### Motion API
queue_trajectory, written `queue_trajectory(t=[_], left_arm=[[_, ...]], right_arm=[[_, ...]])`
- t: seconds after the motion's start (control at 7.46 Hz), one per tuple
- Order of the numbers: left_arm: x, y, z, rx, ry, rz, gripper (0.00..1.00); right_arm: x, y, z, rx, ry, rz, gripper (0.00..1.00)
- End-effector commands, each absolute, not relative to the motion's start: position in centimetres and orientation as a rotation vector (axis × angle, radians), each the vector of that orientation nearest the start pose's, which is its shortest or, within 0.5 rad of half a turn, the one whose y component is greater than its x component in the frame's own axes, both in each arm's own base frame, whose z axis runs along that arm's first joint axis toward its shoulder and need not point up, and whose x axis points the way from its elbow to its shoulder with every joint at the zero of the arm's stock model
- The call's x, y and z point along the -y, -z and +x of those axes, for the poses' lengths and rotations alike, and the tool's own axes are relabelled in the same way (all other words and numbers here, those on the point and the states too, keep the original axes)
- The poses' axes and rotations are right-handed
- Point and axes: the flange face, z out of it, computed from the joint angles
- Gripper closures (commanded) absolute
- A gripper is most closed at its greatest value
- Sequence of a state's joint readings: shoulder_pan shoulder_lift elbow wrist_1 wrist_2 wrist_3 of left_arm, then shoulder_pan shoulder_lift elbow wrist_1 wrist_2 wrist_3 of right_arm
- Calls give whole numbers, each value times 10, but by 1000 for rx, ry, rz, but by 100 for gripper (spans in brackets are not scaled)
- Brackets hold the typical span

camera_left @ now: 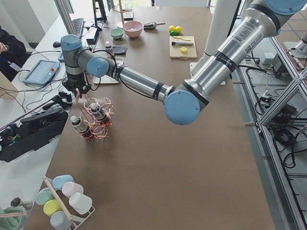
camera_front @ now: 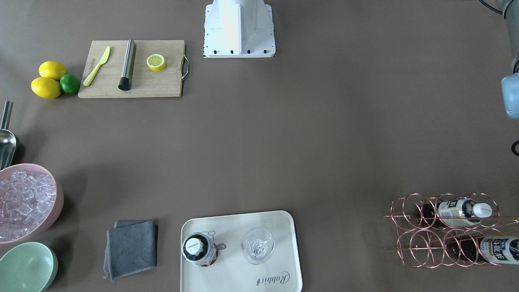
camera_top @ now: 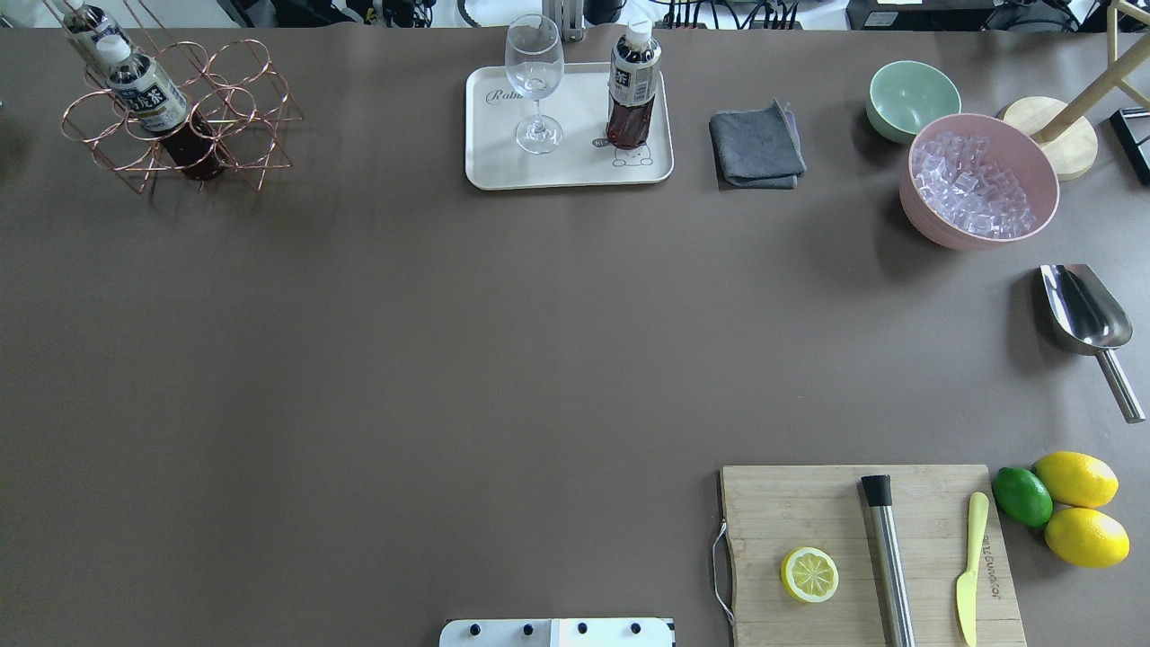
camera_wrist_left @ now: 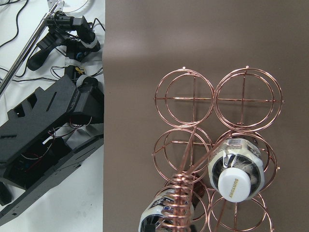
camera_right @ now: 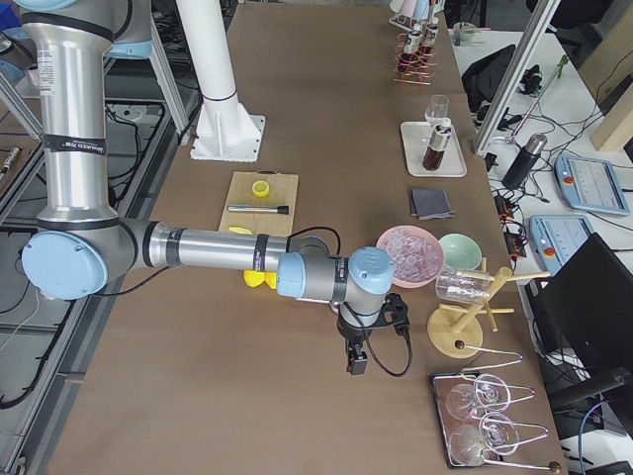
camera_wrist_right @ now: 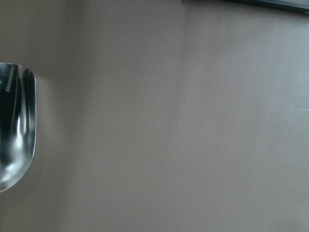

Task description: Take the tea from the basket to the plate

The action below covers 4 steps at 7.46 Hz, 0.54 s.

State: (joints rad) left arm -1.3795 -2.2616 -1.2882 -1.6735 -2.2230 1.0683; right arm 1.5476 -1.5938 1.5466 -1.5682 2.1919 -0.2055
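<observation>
One tea bottle [camera_front: 198,249] stands upright on the cream plate [camera_front: 279,227], next to a clear stemmed glass [camera_front: 257,244]. Two more tea bottles [camera_front: 464,211] [camera_front: 500,250] lie in ring cells of the copper wire basket [camera_front: 417,227]. The left wrist view looks down on the basket [camera_wrist_left: 186,94] and one white cap [camera_wrist_left: 236,181]. My left gripper [camera_left: 79,93] holds the basket by its copper wire; I cannot tell how far open it is. My right gripper [camera_right: 356,356] hangs low over the table near the pink bowl; I cannot tell its state.
A wooden cutting board [camera_top: 809,512] holds a lemon half, a steel rod and a yellow knife. Lemons and a lime [camera_top: 1021,496] lie beside it. A pink bowl of ice [camera_top: 979,184], green bowl [camera_top: 912,99], grey cloth [camera_top: 756,146] and steel scoop [camera_top: 1083,314] lie right of the plate.
</observation>
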Motion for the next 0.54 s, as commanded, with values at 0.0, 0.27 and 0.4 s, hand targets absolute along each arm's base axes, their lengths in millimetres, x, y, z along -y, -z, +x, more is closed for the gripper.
queue_trajectory(t=[0.0, 0.27, 0.4], left_arm=[[758, -355, 73, -399, -1357, 778, 55], [759, -353, 72, -402, -1353, 778, 1], [759, -352, 73, -406, -1349, 777, 2]], right_arm=[[478, -716, 63, 632, 219, 61, 0], [482, -713, 63, 650, 208, 63, 0], [485, -712, 61, 668, 207, 65, 0]])
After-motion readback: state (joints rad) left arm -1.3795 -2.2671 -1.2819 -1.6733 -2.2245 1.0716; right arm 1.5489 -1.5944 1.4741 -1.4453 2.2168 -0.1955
